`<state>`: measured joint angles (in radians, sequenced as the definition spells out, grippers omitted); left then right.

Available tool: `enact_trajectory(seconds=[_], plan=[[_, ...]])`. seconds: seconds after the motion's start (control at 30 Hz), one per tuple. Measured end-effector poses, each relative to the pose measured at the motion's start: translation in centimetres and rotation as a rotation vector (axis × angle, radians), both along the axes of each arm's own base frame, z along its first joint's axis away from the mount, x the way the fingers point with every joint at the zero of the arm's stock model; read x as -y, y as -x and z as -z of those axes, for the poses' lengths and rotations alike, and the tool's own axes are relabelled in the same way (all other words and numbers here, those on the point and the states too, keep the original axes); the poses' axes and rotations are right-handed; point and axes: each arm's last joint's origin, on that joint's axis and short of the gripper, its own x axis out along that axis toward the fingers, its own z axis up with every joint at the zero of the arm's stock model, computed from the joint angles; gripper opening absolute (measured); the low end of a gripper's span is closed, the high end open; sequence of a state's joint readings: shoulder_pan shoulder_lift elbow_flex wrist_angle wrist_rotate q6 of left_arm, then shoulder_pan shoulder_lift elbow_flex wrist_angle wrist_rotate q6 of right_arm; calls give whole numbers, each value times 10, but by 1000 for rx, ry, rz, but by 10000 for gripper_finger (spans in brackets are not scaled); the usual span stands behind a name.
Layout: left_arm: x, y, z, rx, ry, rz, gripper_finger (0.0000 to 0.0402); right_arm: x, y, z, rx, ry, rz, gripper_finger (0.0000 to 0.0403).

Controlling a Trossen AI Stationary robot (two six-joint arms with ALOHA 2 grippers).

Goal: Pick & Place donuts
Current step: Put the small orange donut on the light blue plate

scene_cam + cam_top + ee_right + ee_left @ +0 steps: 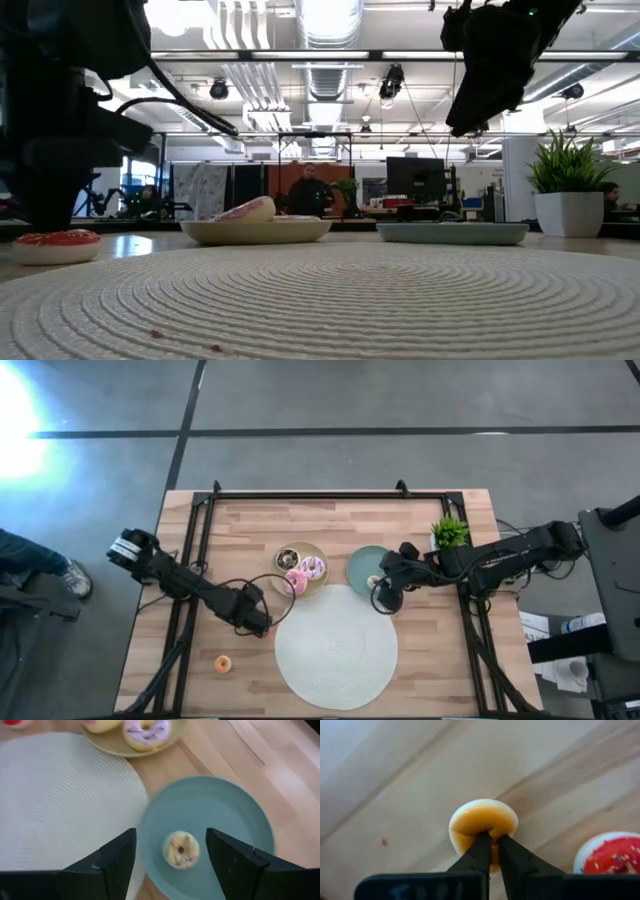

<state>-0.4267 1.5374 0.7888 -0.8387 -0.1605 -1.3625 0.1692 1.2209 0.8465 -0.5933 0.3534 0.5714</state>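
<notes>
left gripper (pixel 491 842): fingers nearly closed, pinching orange donut (pixel 482 822) on bare wood beside mat (pixel 336 648) | red donut (pixel 612 855) just beside | right gripper (pixel 170 862): part open, empty, above cream donut (pixel 181 850) on teal plate (pixel 235 815)

You see two dark jointed arms, looped black cables; left gripper (pixel 491 851) fingers matte black, tapering to points.

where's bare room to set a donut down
The white mat is bare. The teal plate holds one small donut, with room along its rim. Wood behind both plates is free. The beige plate is crowded; the left tool works beside it.
</notes>
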Motion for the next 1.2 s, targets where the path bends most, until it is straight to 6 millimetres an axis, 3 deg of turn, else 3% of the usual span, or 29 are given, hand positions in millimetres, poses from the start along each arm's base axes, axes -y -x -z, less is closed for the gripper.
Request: enact_trajectory(seconds=[0.13,0.37,0.47,0.6,0.9,1.2], plan=[[0,-8,-29,155,16,23,1,-3,-8,-5,81,-23,-83,230],[2,-31,-118,869,95,412,0,-11,-25,-25,316,-23,-344,230],[-11,-32,-136,1022,109,430,0,-13,-29,-31,380,10,-446,230],[-30,-39,-136,1027,147,413,0,-15,-30,-37,400,85,-536,230],[-62,-90,-124,1202,246,485,0,-26,-47,-51,407,339,-755,231],[-64,-119,-122,1174,314,572,0,-33,-70,-52,258,364,-801,231]])
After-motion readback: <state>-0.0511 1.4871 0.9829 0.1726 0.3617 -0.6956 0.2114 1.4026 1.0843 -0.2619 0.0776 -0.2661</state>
